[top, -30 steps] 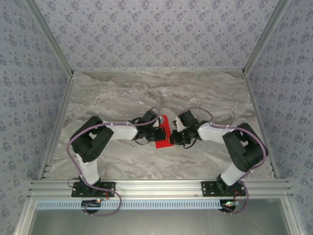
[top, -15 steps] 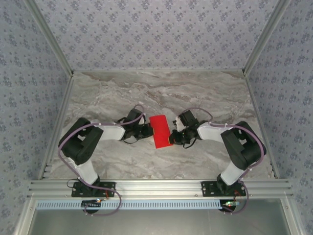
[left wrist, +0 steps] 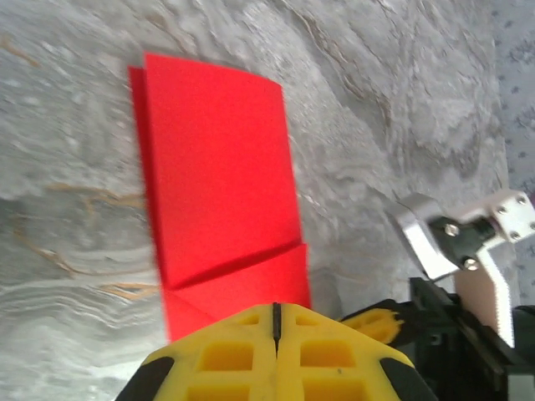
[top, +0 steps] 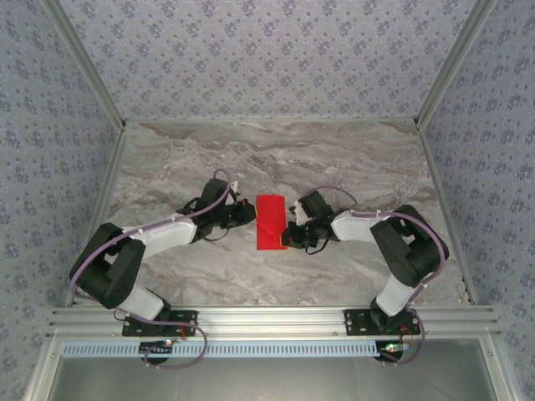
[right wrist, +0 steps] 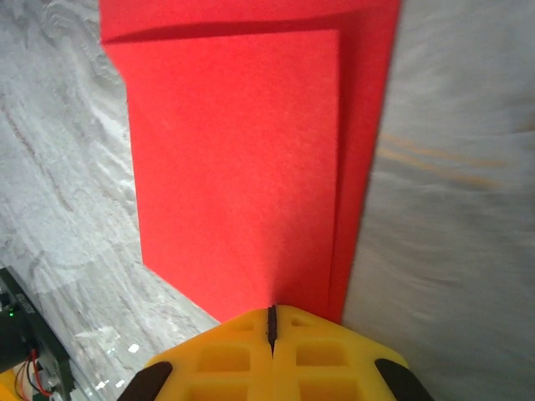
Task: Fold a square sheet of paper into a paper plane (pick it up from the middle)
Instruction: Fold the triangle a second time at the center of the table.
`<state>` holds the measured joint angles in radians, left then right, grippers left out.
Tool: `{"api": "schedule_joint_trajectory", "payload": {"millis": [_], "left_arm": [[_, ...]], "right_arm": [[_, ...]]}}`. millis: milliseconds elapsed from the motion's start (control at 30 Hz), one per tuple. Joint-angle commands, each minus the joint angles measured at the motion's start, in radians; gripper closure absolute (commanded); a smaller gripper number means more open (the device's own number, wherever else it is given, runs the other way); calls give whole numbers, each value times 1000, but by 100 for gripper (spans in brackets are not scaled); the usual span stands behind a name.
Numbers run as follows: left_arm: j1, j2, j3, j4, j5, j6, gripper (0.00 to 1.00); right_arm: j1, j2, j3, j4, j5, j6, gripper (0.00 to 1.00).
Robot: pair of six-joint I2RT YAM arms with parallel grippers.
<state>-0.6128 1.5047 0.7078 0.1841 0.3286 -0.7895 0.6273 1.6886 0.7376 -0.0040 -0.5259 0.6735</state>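
Plainly, red paper (top: 270, 222) lies folded, oblong.

L arm (top: 163, 236): black joints, white forearm shell, lilac cable (top: 219, 174) running its length. R arm (top: 359, 225), same build: chunky black elbow, white link, another lilac cable over the top. Black base plates (top: 159, 321) down at the bottom. Close up now, L gripper (left wrist: 276, 309): yellow fingers (left wrist: 226, 359) w/ moulded rectangular pockets, thin dark seam btwn them. R gripper (right wrist: 272, 312), identical yellow. Left wrist cam also catches a silver bracket (left wrist: 426, 242) w/ small screws, a white toothed strip (left wrist: 499, 288) and black housing.
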Motion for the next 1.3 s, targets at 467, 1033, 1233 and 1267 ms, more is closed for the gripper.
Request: {"api": "schedule_joint_trajectory", "payload": {"millis": [467,1033,1233,1267], "left_arm": [[-53,156,-29,154,40,-48,100],[-52,214,-4,29,-34,-26,100],[-53,246,6,-56,-76,-40,100],[-52,248,5,-63,-80,-46,100]], "right_arm": [[72,0,49,35,55,95,99],[75,92,116,-66,77,5,99],[76,57,92,-173,63,-77,99],[76,43,85,-188,62,-88,99]]}}
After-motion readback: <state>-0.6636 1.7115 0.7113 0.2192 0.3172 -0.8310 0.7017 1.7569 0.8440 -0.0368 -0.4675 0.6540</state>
